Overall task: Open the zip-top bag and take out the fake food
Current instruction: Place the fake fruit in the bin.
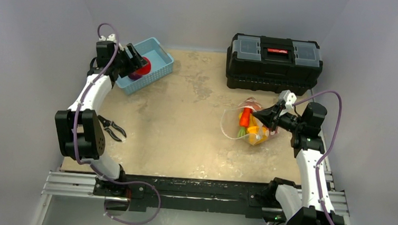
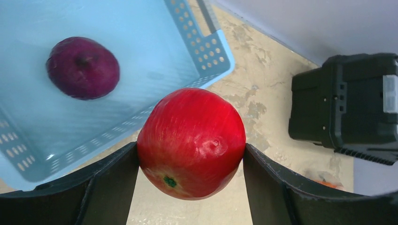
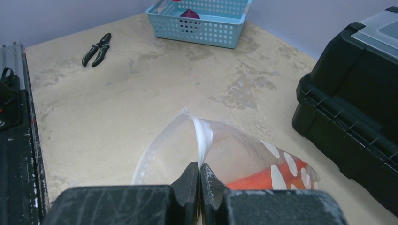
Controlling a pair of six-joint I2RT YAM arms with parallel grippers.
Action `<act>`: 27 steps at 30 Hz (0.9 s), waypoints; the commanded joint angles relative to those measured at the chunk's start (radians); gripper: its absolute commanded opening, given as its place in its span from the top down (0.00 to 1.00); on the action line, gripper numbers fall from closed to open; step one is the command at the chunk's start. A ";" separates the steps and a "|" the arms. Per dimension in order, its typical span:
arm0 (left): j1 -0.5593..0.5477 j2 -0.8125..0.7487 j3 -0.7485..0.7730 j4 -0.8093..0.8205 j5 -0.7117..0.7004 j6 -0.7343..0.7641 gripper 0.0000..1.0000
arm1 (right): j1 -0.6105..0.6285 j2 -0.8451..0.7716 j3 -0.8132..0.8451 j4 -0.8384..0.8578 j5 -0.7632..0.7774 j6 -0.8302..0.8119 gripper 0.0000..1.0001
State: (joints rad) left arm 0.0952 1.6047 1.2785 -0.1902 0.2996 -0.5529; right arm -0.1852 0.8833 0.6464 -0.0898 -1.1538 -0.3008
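Now clamping a red fruit (image 2: 191,143) in left jaws, upper left.
Hanging by the blue basket (image 1: 159,73); pinching the zip-top bag (image 3: 244,154) mouth in right jaws, centre right.

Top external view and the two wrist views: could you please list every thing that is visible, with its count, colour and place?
zip-top bag: one, clear with white dots, right side of table
bagged food: several, orange and yellow, inside the bag; exact count unclear
red fruit: one, red, held at the basket's edge
purple fruit: one, purple, inside the basket
basket: one, light blue, far left
toolbox: one, black, far right
pliers: one, black, near left
table: one, beige
left end effector: black, gripping the red fruit
right end effector: black, shut on the bag's mouth edge
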 commanded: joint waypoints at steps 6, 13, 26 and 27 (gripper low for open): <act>0.129 0.090 0.076 -0.050 -0.010 -0.154 1.00 | 0.000 0.006 0.003 0.015 0.011 -0.016 1.00; 0.209 0.136 0.064 -0.021 0.029 -0.236 1.00 | 0.000 0.009 0.001 0.016 0.015 -0.018 1.00; 0.264 0.209 0.072 0.027 0.096 -0.285 0.81 | 0.001 0.012 0.001 0.013 0.015 -0.021 1.00; 0.264 0.211 0.075 0.024 0.097 -0.285 0.78 | 0.002 0.013 0.001 0.015 0.014 -0.021 1.00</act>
State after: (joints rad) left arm 0.3534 1.8103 1.3128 -0.1970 0.3637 -0.8219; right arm -0.1852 0.8913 0.6464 -0.0898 -1.1431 -0.3080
